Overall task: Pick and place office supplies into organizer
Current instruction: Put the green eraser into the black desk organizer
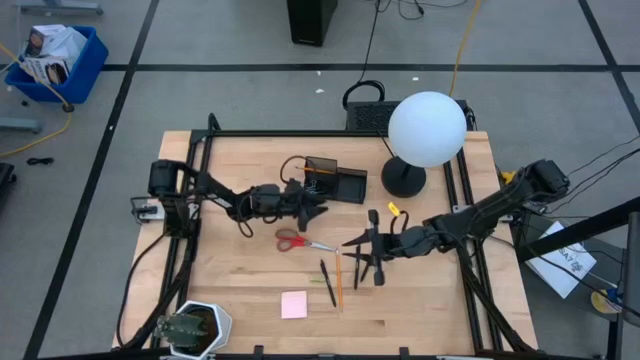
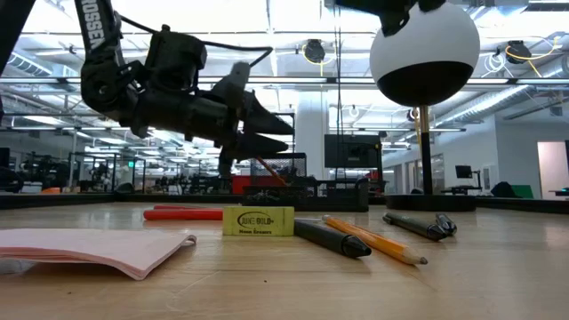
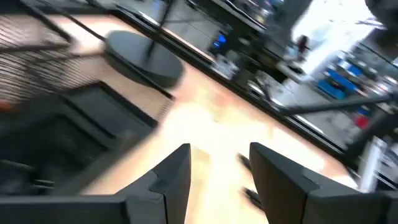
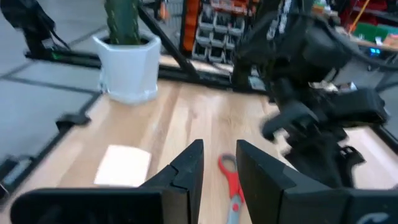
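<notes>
The red-handled scissors (image 1: 302,241) are lying flat mid-table, long axis running three to nine o'clock, handles at the nine end. The left gripper (image 1: 318,207) is hovering just at their twelve o'clock beside the organizer (image 1: 336,181), fingers parted and empty. The right gripper (image 1: 352,243) is waiting at their three o'clock, narrowly parted, empty, slightly nearer the blades.

Both arms are dark, jointed and slim, built of black blocky segments with thin black cables looping along them, and the left gripper (image 1: 318,207) and the right gripper (image 1: 352,243) each end in two flat, tapering matte black fingers.
</notes>
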Robot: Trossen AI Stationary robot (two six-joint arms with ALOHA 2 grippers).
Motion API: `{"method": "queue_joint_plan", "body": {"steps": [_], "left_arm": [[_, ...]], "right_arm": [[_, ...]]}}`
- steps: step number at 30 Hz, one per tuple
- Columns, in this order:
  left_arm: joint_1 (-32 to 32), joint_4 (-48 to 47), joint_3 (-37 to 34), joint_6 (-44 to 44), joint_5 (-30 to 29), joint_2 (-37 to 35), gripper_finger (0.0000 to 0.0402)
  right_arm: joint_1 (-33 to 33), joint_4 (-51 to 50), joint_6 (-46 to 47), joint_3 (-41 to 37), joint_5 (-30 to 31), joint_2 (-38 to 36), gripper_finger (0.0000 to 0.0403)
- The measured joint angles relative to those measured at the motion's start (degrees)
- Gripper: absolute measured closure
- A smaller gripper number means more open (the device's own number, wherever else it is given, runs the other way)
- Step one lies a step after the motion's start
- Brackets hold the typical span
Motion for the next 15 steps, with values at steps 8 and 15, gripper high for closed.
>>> {"method": "queue_joint_plan", "body": {"steps": [8, 15], "left_arm": [[-4.8, -1.2, 0.0, 2.2, 1.0, 0.0, 0.0222], [-7.3, -1.1, 0.0, 4.0, 1.0, 0.0, 0.0222]], "right_arm": [[-3.7, 1.3, 0.2, 0.0, -4.5, 6.6, 0.0304], [-4.6, 1.2, 1.3, 0.0, -11.5, 7.8, 0.0301]]}}
